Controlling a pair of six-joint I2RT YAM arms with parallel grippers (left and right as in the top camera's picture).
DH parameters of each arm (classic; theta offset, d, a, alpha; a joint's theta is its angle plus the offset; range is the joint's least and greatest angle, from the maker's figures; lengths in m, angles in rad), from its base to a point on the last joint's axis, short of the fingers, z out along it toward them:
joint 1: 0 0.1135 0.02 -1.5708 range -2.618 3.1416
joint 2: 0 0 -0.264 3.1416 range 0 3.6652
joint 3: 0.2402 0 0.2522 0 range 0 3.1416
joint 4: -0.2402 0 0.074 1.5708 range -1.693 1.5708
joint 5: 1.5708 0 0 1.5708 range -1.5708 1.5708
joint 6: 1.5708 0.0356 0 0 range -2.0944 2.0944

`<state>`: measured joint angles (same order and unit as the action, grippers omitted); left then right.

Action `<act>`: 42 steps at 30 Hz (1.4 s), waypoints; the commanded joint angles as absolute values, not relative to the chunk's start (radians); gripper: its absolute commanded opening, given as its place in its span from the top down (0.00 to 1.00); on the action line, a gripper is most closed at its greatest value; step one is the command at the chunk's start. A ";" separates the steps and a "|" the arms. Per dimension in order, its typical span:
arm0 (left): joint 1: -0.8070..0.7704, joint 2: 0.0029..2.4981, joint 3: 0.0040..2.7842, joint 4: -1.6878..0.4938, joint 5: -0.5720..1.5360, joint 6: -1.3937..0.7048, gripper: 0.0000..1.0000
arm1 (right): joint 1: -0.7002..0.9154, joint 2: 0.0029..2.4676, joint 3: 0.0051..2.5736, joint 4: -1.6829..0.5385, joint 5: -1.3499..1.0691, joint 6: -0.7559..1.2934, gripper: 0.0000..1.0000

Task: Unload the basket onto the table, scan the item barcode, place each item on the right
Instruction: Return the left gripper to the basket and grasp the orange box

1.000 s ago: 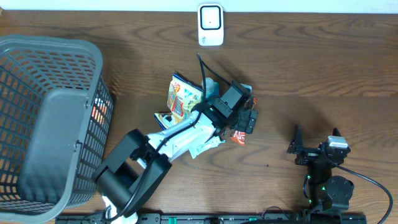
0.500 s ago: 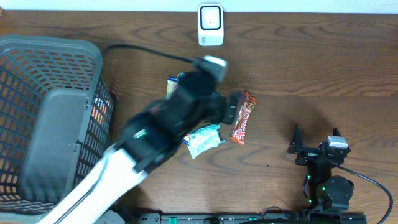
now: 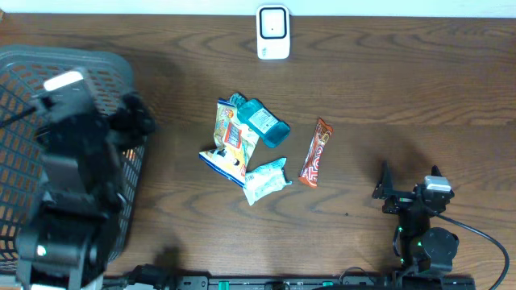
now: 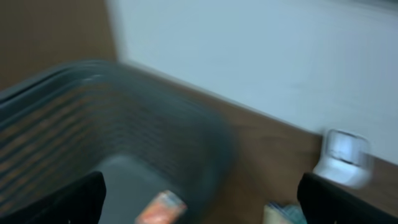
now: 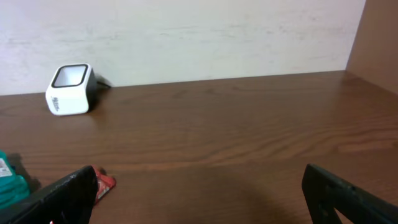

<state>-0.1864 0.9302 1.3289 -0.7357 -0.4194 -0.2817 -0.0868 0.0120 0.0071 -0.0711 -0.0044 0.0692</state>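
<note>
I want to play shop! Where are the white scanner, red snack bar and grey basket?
white scanner (image 3: 273,32), overhead view, on its front face.
red snack bar (image 3: 316,151), overhead view, middle of the wrapper.
grey basket (image 3: 16,55), overhead view, on its far rim.

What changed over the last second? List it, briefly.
The left arm swung left from the centre to above the basket; the left end effector is open and empty. That uncovered the red bar and teal box. The colourful packet, pale packet, scanner and right end effector stayed put.
</note>
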 commanded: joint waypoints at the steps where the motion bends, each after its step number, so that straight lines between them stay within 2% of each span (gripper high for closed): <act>1: 0.037 1.000 1.335 -0.778 -0.295 -0.339 0.02 | -0.092 0.006 0.006 -0.075 -0.007 0.081 0.01; 7: 0.345 1.180 1.335 -0.822 0.083 -0.379 0.02 | -0.092 0.006 0.006 -0.075 -0.007 0.081 0.01; 11: 0.433 1.305 1.333 -0.867 0.141 -0.380 0.02 | -0.092 0.006 0.006 -0.075 -0.007 0.081 0.01; 14: 0.447 1.397 1.332 -0.914 0.153 -0.403 0.01 | -0.092 0.006 0.006 -0.075 -0.007 0.081 0.01; 20: 0.448 1.530 1.319 -0.938 0.154 -0.492 0.08 | -0.092 0.006 0.006 -0.075 -0.007 0.081 0.01; 24: 0.448 1.573 1.291 -0.924 0.153 -0.511 0.09 | -0.092 0.006 0.006 -0.075 -0.007 0.081 0.01; 36: 0.448 1.589 1.136 -0.789 0.159 -0.642 0.10 | -0.092 0.006 0.006 -0.075 -0.007 0.081 0.01; 42: 0.448 1.590 1.032 -0.683 0.195 -0.672 0.19 | -0.092 0.006 0.006 -0.075 -0.007 0.081 0.01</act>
